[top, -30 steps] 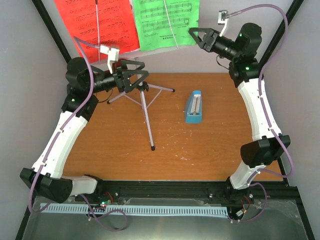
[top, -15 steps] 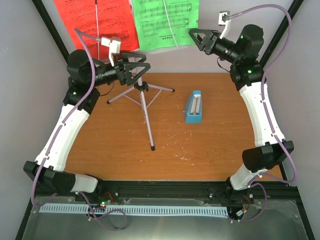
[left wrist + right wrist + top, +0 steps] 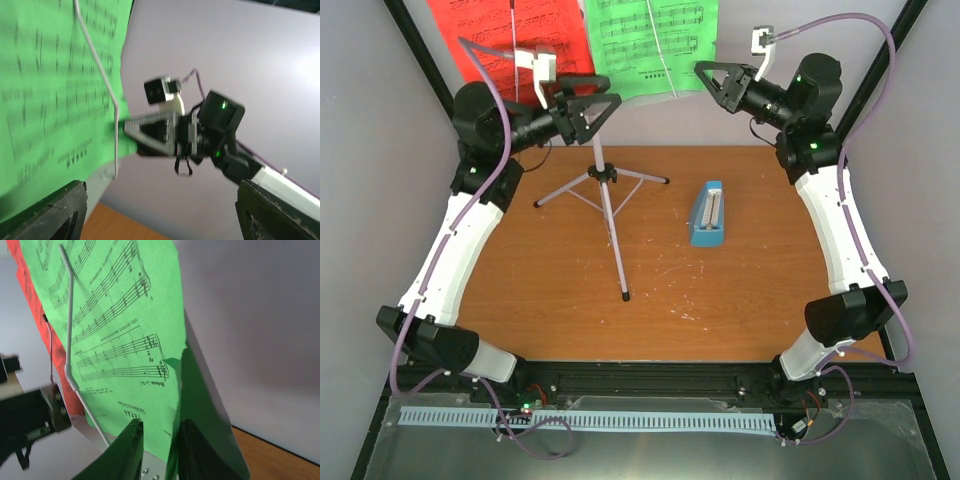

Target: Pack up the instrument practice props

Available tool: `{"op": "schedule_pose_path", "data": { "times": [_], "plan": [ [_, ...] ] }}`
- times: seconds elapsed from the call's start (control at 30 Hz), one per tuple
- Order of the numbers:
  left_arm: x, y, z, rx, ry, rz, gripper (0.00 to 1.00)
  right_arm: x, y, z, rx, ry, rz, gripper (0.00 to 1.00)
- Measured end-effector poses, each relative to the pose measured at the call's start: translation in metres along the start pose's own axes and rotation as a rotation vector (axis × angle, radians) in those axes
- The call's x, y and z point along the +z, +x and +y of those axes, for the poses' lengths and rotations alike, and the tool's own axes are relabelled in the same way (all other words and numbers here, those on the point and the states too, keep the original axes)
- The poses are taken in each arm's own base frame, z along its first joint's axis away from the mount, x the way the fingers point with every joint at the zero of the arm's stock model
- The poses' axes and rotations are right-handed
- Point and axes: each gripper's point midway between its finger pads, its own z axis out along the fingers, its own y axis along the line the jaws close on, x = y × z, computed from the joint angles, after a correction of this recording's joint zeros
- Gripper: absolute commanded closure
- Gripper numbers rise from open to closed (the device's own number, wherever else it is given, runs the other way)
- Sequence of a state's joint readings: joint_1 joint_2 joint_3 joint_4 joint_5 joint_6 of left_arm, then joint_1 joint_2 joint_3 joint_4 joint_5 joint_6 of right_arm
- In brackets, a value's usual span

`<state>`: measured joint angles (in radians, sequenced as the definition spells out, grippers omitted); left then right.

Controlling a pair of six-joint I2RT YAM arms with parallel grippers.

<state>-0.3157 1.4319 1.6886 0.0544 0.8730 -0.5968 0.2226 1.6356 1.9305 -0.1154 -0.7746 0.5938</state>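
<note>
The silver tripod music stand (image 3: pixel 607 176) stands at the back of the table, and its grey tray (image 3: pixel 95 437) bears a red page (image 3: pixel 510 45) and a green page (image 3: pixel 650 45). A blue metronome (image 3: pixel 708 213) sits to its right on the wood. My right gripper (image 3: pixel 708 82) is at the green page's (image 3: pixel 110 330) lower right corner. Its fingers (image 3: pixel 131 450) are close together on either side of the paper's edge, with a gap still showing. My left gripper (image 3: pixel 605 115) hangs open near the top of the stand's pole, below the pages. It holds nothing, and its pads (image 3: pixel 45 210) sit wide apart.
Thin wire retainers (image 3: pixel 70 340) lie across each page. Grey walls enclose the back and both sides. The tripod's legs (image 3: pixel 618 250) spread over the wooden table (image 3: pixel 540 300). In the left wrist view the right gripper (image 3: pixel 160 132) faces me across the green page (image 3: pixel 50 90).
My left gripper has risen from the tripod hub to just under the pages. The right gripper's fingers have narrowed around the green page's corner.
</note>
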Motion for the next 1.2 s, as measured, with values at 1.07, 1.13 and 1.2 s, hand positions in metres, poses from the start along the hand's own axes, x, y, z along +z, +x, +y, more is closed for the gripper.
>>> {"op": "schedule_pose_path", "data": {
  "times": [1.07, 1.13, 1.2],
  "plan": [
    [0.089, -0.05, 0.023, -0.011, 0.051, -0.129, 0.38, 0.003, 0.002, -0.003, -0.013, 0.0, -0.025, 0.97],
    [0.092, -0.049, 0.024, -0.013, 0.056, -0.129, 0.41, 0.003, 0.003, -0.003, -0.012, -0.001, -0.025, 0.97],
    [0.096, -0.046, 0.025, -0.019, 0.061, -0.126, 0.42, 0.004, 0.004, -0.003, -0.013, -0.004, -0.024, 0.97]
  ]
}}
